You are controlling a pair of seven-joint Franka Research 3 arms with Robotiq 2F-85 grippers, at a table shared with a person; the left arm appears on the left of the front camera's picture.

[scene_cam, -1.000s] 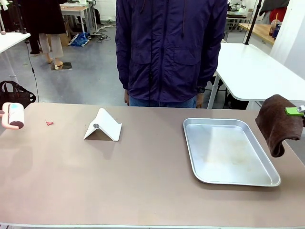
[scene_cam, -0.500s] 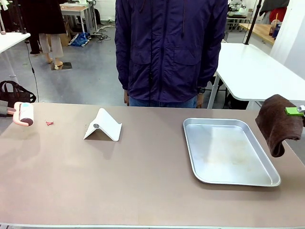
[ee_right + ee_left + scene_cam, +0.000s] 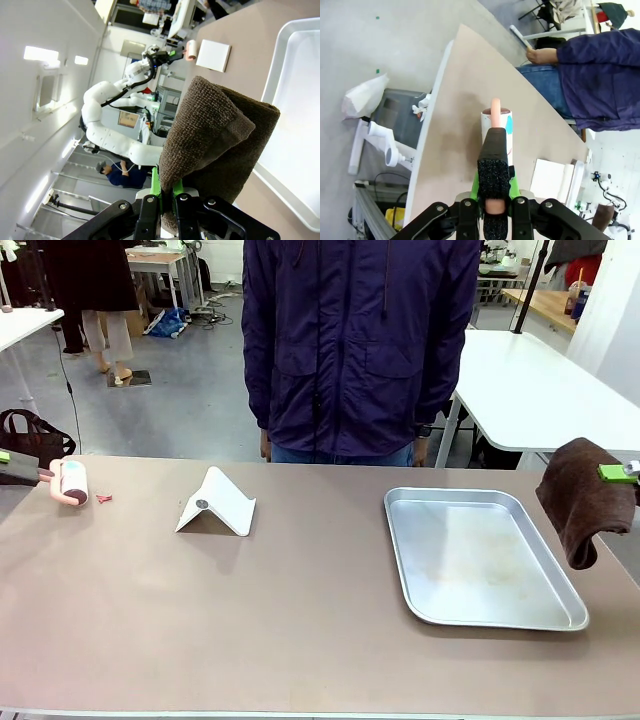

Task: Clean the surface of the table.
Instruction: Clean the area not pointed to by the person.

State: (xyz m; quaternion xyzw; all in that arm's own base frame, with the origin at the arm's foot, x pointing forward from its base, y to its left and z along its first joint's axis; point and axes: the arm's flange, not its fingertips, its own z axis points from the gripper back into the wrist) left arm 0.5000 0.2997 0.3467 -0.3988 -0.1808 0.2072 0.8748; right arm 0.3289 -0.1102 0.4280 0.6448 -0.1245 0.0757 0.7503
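Note:
The brownish table (image 3: 250,610) holds a tiny red scrap (image 3: 103,498) near its far left corner. A pink lint roller (image 3: 72,483) hovers just left of that scrap, its handle in my shut left gripper (image 3: 20,465) at the table's left end. In the left wrist view the fingers (image 3: 493,150) clamp the pink handle, and the roller's white drum (image 3: 496,125) points over the table (image 3: 470,95). My right gripper (image 3: 620,473) is shut on a brown cloth (image 3: 575,495) that hangs past the table's right edge. Seen from the right wrist, the cloth (image 3: 215,145) folds over the gripper (image 3: 167,192).
A white folded stand (image 3: 217,503) sits left of centre. A silver tray (image 3: 480,558), with nothing in it, lies at the right. A person in a dark jacket (image 3: 355,340) stands at the far side. A white-topped table (image 3: 530,390) stands behind to the right, and a black bag (image 3: 30,435) at the far left.
My left gripper has carried the lint roller to the right, from the table's left edge to just beside the red scrap. The right arm and cloth have stayed still.

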